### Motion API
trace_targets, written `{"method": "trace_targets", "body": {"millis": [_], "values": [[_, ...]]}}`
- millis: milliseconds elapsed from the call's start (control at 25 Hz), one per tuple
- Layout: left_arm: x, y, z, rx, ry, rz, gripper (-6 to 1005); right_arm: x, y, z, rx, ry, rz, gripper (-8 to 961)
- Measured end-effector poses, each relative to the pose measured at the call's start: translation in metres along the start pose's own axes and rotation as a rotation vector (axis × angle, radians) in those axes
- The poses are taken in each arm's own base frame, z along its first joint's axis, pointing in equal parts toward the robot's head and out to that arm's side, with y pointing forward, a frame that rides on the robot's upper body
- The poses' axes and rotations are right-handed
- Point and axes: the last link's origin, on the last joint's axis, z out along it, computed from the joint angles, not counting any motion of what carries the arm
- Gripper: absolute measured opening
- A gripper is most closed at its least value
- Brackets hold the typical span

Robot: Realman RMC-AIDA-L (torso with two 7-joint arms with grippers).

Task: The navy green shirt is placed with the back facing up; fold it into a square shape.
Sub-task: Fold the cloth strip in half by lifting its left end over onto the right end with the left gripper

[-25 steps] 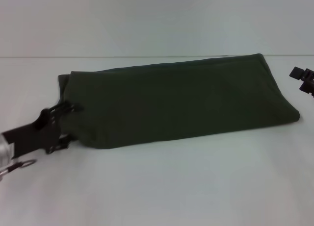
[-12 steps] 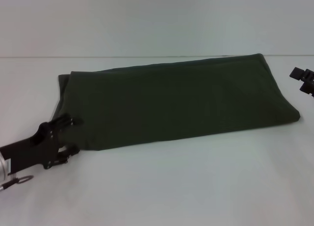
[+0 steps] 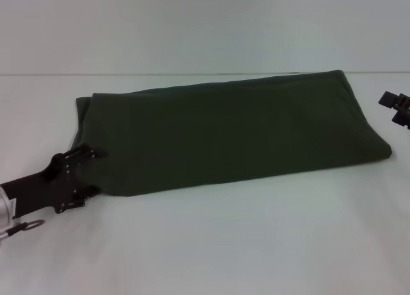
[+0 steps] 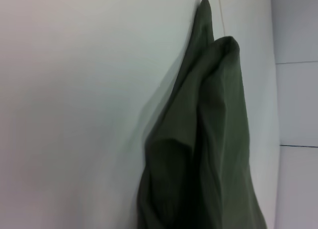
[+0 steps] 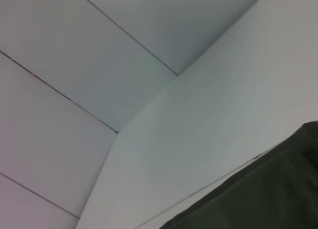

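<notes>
Change: my left gripper (image 3: 86,173) has barely moved since a second ago, staying at the shirt's near-left corner; the shirt itself and my right arm haven't budged.
Left gripper: sitting low on the left of the frame, tips right at the corner of the cloth. Fingers look spread, one tip above the hem and one below, but whether they're pinching fabric I can't tell.
Left wrist view: close over the navy green shirt (image 4: 208,139), I see a bunched, layered edge of it rising off the white table (image 4: 74,114). None of my own fingers show here.
Shirt: the navy green shirt (image 3: 230,132) lies across the middle of the frame as one long band, running from lower left up to upper right, plain side up, lying fairly flat.
Right gripper: parked at the far right edge (image 3: 397,107), apart from the shirt's right end; finger state can't be made out.
Progress: I judge the lengthwise folds done, it's a narrow strip now.
Left to do: fold that strip end over end to get a square.
</notes>
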Motion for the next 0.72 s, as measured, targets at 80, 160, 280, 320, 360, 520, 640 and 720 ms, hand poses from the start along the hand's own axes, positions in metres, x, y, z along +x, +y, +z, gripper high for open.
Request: {"method": "trace_targets", "body": {"millis": [80, 160, 280, 320, 360, 520, 640, 720], "values": [[0.001, 0.001, 0.004, 0.013, 0.001, 0.007, 942, 0.0, -0.001, -0.002, 0.002, -0.004, 0.004, 886], [0.001, 0.002, 0.007, 0.022, 0.004, 0.012, 941, 0.0, -0.001, -0.003, 0.0, -0.01, 0.008, 886], [0.002, 0.005, 0.01, 0.022, 0.004, 0.025, 939, -0.001, -0.002, -0.004, -0.001, -0.018, 0.013, 886], [0.003, 0.009, 0.013, 0.019, 0.006, 0.046, 938, -0.001, -0.002, -0.004, -0.001, -0.019, 0.013, 886], [0.004, 0.01, 0.013, 0.019, 0.008, 0.052, 938, -0.001, -0.002, -0.004, -0.001, -0.019, 0.013, 886], [0.007, 0.016, 0.013, 0.001, 0.02, 0.078, 935, -0.001, -0.001, -0.003, -0.005, -0.018, 0.012, 885], [0.007, 0.021, 0.008, -0.032, 0.008, 0.09, 933, -0.002, 0.0, -0.003, -0.006, -0.017, 0.014, 885], [0.004, 0.02, 0.003, -0.047, -0.003, 0.089, 932, -0.002, 0.0, -0.003, -0.007, -0.017, 0.017, 885]]}}
